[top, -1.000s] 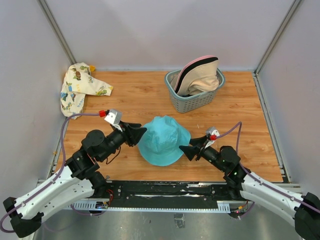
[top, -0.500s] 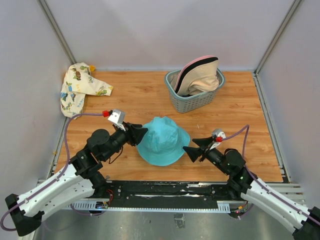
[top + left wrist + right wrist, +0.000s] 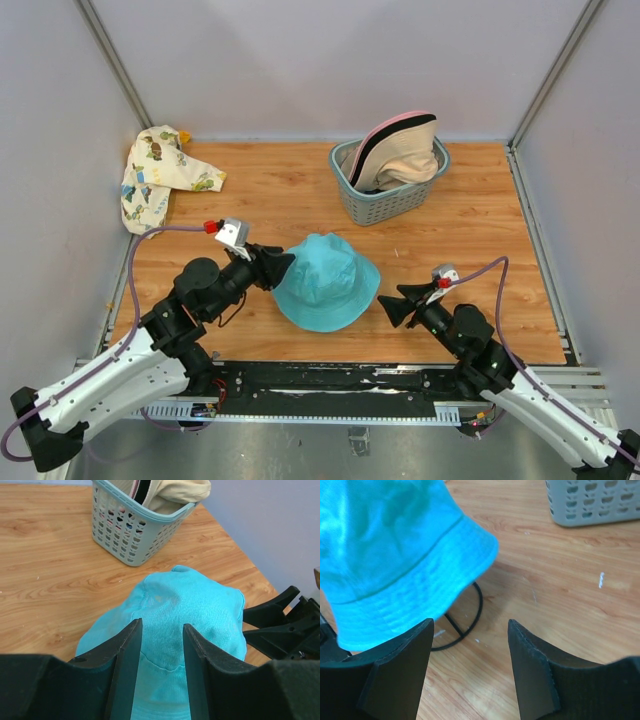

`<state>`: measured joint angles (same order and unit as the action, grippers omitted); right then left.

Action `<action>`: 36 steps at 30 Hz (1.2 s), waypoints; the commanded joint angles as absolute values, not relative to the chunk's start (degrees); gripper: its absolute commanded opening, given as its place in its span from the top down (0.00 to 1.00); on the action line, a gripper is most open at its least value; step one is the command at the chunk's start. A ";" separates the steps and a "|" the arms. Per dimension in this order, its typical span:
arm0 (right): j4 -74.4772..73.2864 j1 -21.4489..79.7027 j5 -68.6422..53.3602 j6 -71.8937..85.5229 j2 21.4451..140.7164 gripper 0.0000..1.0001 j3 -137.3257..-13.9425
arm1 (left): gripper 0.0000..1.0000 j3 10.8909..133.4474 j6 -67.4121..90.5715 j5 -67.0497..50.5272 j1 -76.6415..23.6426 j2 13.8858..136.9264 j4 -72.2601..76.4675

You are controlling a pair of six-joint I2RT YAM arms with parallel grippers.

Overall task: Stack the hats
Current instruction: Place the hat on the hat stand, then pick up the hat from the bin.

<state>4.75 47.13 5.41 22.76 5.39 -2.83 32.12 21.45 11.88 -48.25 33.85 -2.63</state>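
A teal-blue hat (image 3: 328, 285) sits crown up in the middle of the wooden table, raised on a black wire stand (image 3: 479, 602). Its crown (image 3: 190, 597) fills the left wrist view and its brim (image 3: 385, 545) hangs over the stand in the right wrist view. My left gripper (image 3: 283, 264) is at the hat's left brim. Its fingers (image 3: 131, 645) stand partly apart over smooth fabric that shows no pinch. My right gripper (image 3: 386, 305) is open, just right of the hat and clear of it. Pink, black and cream hats (image 3: 400, 150) stand in the basket.
The grey-green slatted basket (image 3: 385, 207) stands at the back, right of centre, and its wall (image 3: 125, 530) shows in the left wrist view. A cream printed fabric piece (image 3: 155, 175) lies at the back left corner. Grey walls close in the table on three sides.
My right gripper has opened wider and backed off to the right. The left gripper shifted slightly, then held still.
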 commanded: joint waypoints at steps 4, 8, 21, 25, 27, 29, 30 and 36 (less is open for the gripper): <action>-1.86 54.14 17.91 22.81 8.41 0.46 -2.42 | 0.57 34.48 19.92 14.84 -48.52 32.82 -0.64; 1.76 57.97 22.68 24.62 14.74 0.59 -0.98 | 0.57 35.10 19.41 15.17 -48.52 33.95 0.03; 37.30 74.88 38.75 22.51 55.55 0.91 -0.59 | 0.57 35.41 18.46 16.20 -48.52 35.48 1.23; 51.80 78.07 39.88 20.60 70.56 0.99 -2.36 | 0.57 35.20 18.14 16.64 -48.50 35.16 1.25; 58.03 80.35 41.10 19.90 77.32 0.99 -3.37 | 0.57 35.21 18.02 16.91 -48.52 35.15 1.23; 63.61 82.15 41.33 19.09 83.64 0.99 -4.46 | 0.57 35.29 17.77 17.09 -48.52 35.16 1.25; 66.12 82.91 41.37 18.88 86.35 0.99 -5.17 | 0.57 35.37 17.76 17.18 -48.52 35.20 1.26; 80.04 86.08 41.56 17.22 99.28 0.99 -7.22 | 0.57 35.51 17.60 17.42 -48.47 35.63 1.42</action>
